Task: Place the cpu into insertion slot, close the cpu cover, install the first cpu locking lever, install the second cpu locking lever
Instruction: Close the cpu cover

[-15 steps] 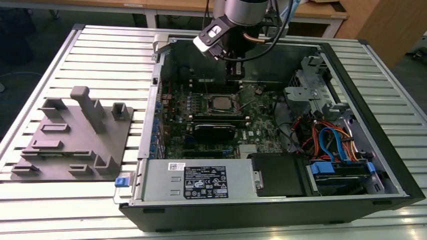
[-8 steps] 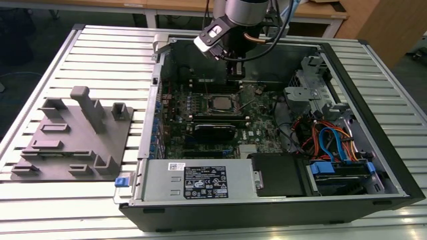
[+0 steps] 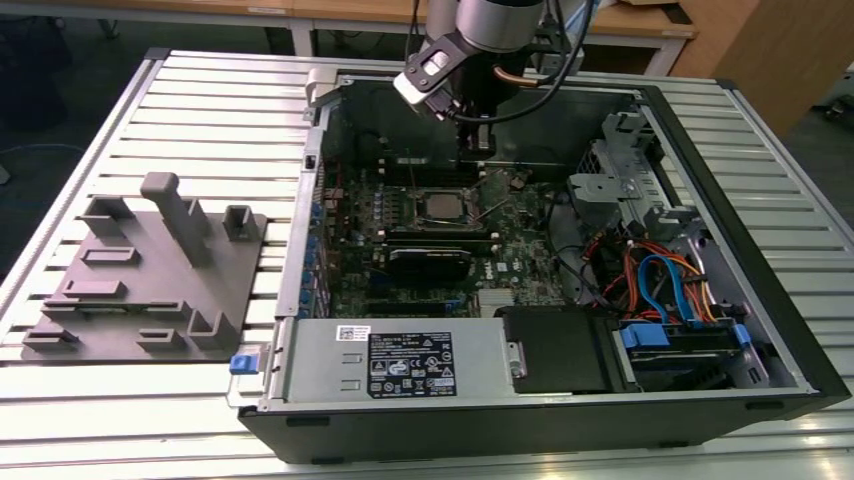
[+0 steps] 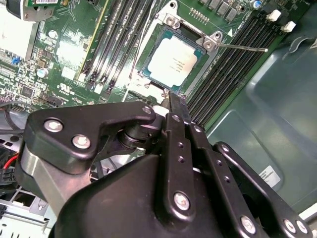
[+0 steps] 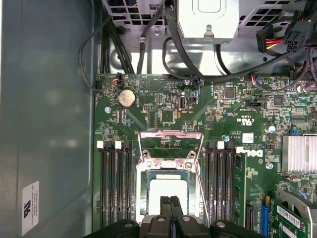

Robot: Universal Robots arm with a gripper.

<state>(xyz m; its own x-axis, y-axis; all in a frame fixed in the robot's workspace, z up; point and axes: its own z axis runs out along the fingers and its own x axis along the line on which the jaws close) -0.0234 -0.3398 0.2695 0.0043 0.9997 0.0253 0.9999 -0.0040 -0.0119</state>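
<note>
Black claw (image 5: 171, 201) pressed together, empty: small silver-grey square cpu (image 3: 438, 207) already seated in black square insertion slot (image 5: 143, 196) | exterior view: claw at cpu's 1 o'clock | thin silvery cpu cover (image 5: 171, 134) seemingly open

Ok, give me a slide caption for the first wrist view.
Closed gripper hovering over the cpu seated in the insertion slot, cpu cover open.

Matt metal cpu (image 4: 172, 62), shiny metal cpu cover (image 5: 168, 162)

The closed end effector (image 4: 174, 99) hangs just beside the seated cpu (image 4: 172, 62).
</note>
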